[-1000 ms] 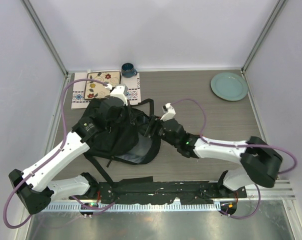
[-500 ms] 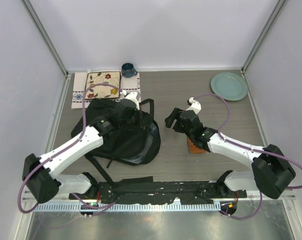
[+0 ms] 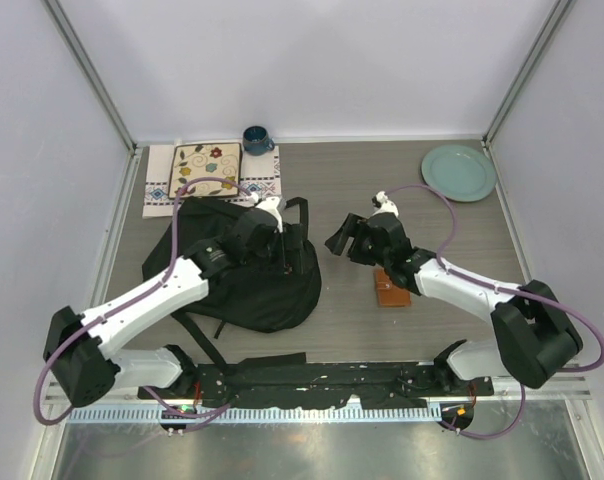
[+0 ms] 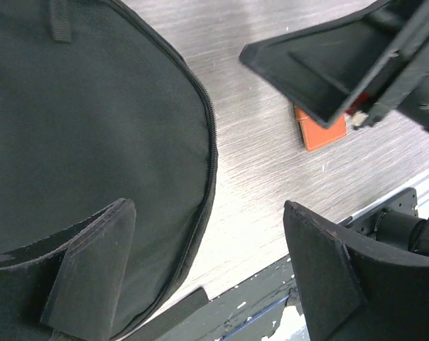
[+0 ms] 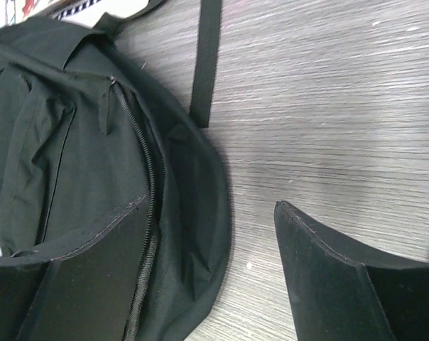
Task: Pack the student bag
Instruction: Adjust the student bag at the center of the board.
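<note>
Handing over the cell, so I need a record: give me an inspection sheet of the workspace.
Surface: grey wood-grain table, no spills seen.
Job's things: student bag lying left of centre; small orange case outside it.
Clutter: teal plate, blue mug, patterned cloth along the far edge.
Grippers: left pincer open at the bag's edge; right pincer open, empty.
Cables: purple cables looping over both arms.
Surroundings: white walls, metal frame posts.

Left arm (image 3: 152,300) stretched forward and rightward; left gripper (image 3: 281,243) jaws spread wide. Right arm (image 3: 462,288) bent, reaching leftward; right gripper (image 3: 340,238) jaws likewise apart, apparently tilted down.
</note>
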